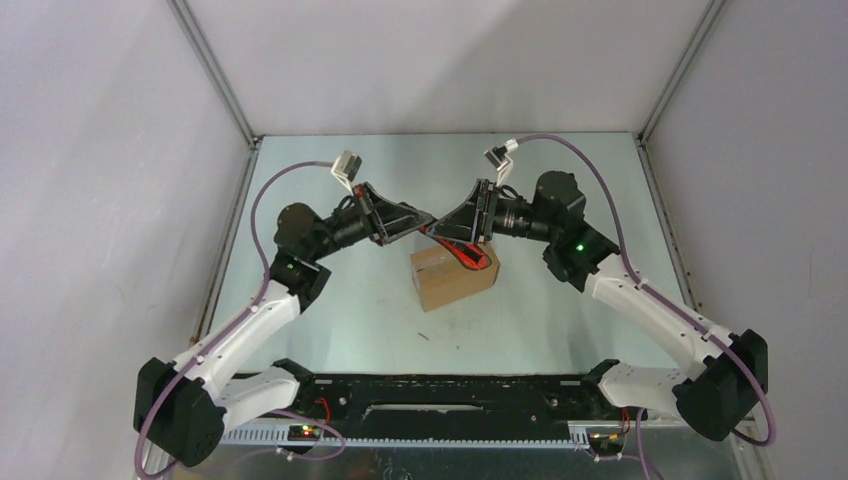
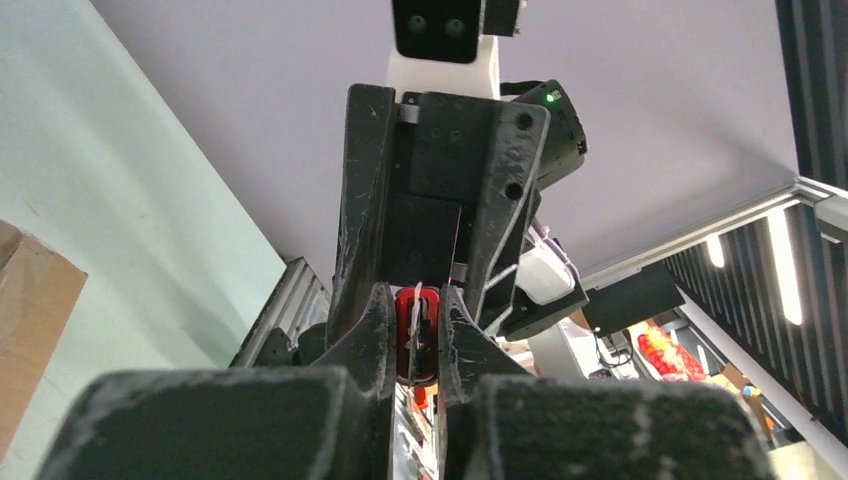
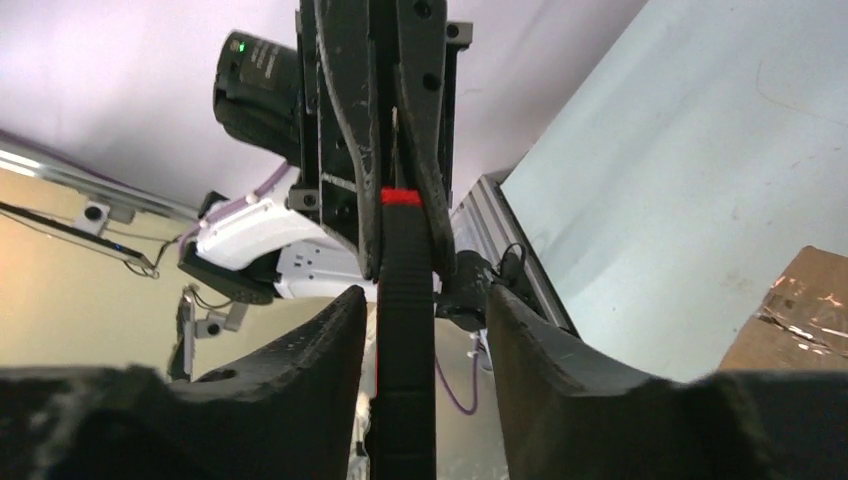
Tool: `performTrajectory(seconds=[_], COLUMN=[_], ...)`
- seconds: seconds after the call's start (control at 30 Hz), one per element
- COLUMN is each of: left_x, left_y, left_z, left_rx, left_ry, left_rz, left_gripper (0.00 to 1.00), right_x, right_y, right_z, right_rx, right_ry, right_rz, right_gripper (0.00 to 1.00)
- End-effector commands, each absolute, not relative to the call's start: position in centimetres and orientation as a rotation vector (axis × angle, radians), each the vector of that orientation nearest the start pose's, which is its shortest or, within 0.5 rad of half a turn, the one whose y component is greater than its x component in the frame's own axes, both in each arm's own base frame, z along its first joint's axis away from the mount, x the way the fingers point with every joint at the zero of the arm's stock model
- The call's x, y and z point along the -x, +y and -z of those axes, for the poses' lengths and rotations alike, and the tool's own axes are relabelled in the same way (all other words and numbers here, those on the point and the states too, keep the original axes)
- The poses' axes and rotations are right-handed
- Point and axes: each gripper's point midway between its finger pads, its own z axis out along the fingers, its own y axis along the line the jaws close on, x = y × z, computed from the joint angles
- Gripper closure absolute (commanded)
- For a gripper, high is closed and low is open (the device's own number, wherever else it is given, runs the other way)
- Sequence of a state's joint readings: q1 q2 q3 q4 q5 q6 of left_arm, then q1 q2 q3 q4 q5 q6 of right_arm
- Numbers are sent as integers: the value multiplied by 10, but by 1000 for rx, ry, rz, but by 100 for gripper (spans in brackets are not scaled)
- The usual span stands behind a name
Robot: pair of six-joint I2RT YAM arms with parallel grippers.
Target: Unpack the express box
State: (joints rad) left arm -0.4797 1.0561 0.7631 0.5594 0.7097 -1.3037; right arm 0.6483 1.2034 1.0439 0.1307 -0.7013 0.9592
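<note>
Green tabletop (image 1: 330, 300): cardboard express box (image 1: 450, 282); left end effector (image 1: 430, 224) pinches knife (image 1: 470, 258).

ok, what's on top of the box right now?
Nothing visibly rests on the box. The knife hangs over its far edge, left tool shut on it, right tool open around it. They cover that edge, so contact there is unclear.

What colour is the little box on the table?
The express box is plain brown cardboard; the top external view shows it best.

plain brown express box (image 1: 450, 285), upright, centred
</note>
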Motion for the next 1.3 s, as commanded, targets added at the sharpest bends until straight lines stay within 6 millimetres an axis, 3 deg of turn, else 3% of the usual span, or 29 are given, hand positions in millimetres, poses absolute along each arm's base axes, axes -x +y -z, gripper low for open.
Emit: performTrajectory(seconds=[0.0, 0.07, 0.13, 0.2, 0.27, 0.3, 0.33, 0.57, 0.7, 0.83, 1.27], left_x=[-215, -214, -216, -218, -221, -223, -225, -226, -218, -212, -194], left_y=[-272, -272, -273, -276, -273, -271, -270, -270, -275, -278, -282], left_z=[-377, -378, -374, -369, -364, -362, -362, -362, -358, -351, -351], left_rx=[-27, -21, -18, -35, -23, -16, -14, -39, -97, -148, -281], left_ry=[1587, 1579, 1604, 1656, 1681, 1684, 1683, 1676, 1709, 1744, 1759], left_rz=[1891, 1899, 1889, 1862, 1821, 1802, 1789, 1799, 1855, 1867, 1933], left_gripper=[100, 100, 96, 56, 27, 15, 11, 26, 27, 35, 47], right_x=[-205, -205, -202, -201, -200, -197, -195, -187, -187, -185, -188], right_y=[338, 337, 336, 333, 329, 327, 326, 321, 320, 321, 314], right_z=[-362, -362, -361, -358, -354, -351, -350, -345, -347, -348, -327], right_rx=[331, 331, 347, 363, 373, 386, 400, 437, 454, 487, 506], right_ry=[1820, 1821, 1826, 1835, 1857, 1869, 1877, 1911, 1902, 1894, 1981], right_rz=[-1766, -1765, -1766, -1752, -1733, -1730, -1731, -1736, -1768, -1802, -1762], right_gripper=[59, 84, 100, 100, 100, 100, 100, 100, 100, 100, 100])
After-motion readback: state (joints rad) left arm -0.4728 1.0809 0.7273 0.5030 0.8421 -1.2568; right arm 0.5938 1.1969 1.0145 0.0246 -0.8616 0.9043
